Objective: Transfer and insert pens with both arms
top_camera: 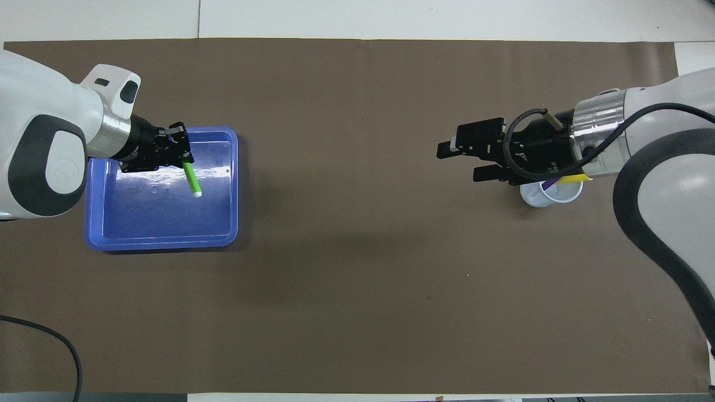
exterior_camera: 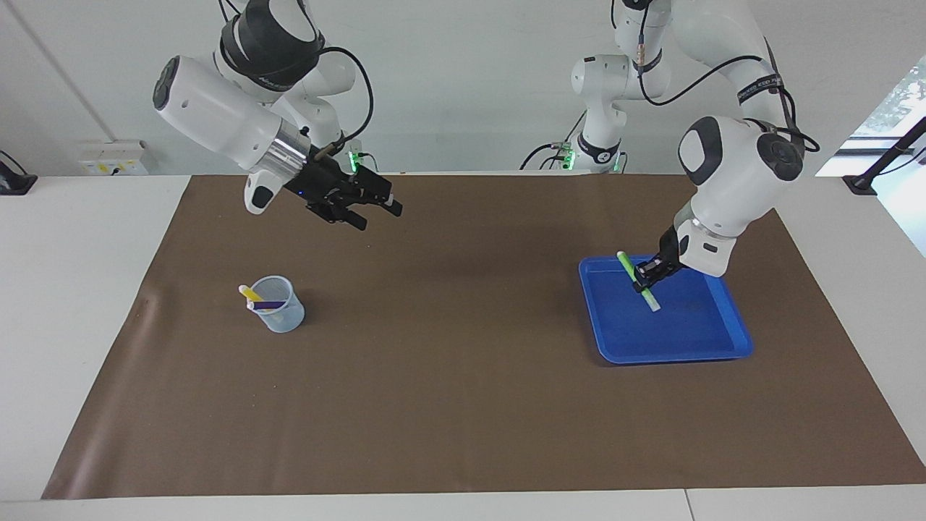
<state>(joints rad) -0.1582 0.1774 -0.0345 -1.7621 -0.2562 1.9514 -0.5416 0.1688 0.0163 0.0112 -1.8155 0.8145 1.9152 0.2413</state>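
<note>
Over the blue tray [exterior_camera: 734,347], the green pen [exterior_camera: 638,281] hangs tilted, pinched in the left gripper [exterior_camera: 649,275]. Purple [exterior_camera: 266,305] and yellow [exterior_camera: 251,293] pens already stand in the cup [exterior_camera: 281,316]. Only this handover and insertion seem left; the right gripper [exterior_camera: 365,211] waits spread over the bench [exterior_camera: 448,405].

the left gripper [top_camera: 181,153] is clamped on the green pen [top_camera: 191,178], holding it tilted over the blue tray [top_camera: 162,241]. the right gripper [top_camera: 455,158] hangs with fingers spread over the brown mat [top_camera: 357,251], its wrist covering part of the clear cup [top_camera: 539,196] with the purple pen [top_camera: 552,182] and yellow pen [top_camera: 574,178].
</note>
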